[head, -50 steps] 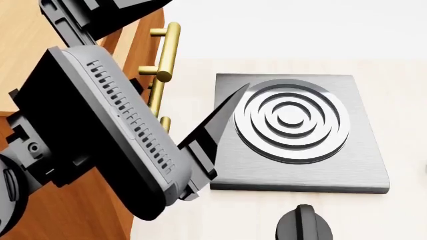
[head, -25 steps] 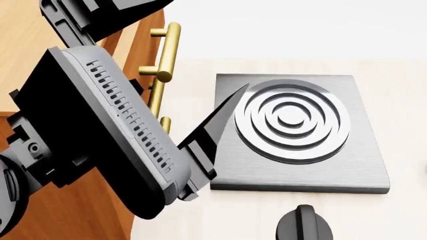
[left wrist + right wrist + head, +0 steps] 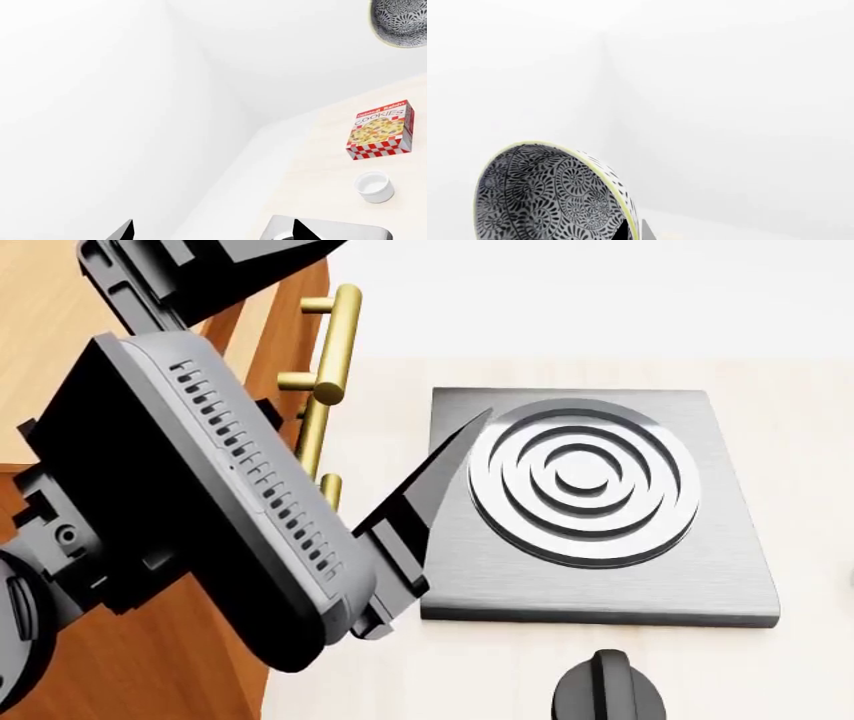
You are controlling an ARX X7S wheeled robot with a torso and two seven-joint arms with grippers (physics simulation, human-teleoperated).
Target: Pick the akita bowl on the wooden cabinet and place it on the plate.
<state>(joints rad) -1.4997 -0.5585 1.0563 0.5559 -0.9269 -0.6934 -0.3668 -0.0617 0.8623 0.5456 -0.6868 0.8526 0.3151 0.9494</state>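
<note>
Barely anything is changing since half a second ago: your left arm is nudging slightly toward the wooden cabinet (image 3: 147,660).

Your left gripper (image 3: 210,231) is hanging with its jaws spread wide and empty, one black fingertip (image 3: 441,465) over the cabinet-side edge of the grey stove (image 3: 601,505). Your right gripper is pinching the akita bowl (image 3: 554,195) by its rim, tilted, up in the air. From the left wrist, that bowl is showing beyond the cookie box (image 3: 379,130) and the white cup (image 3: 373,186). You are not getting the plate in any view.

Grey stove (image 3: 597,502) on pale counter; cookie box (image 3: 379,129) near white cup (image 3: 373,186).
</note>
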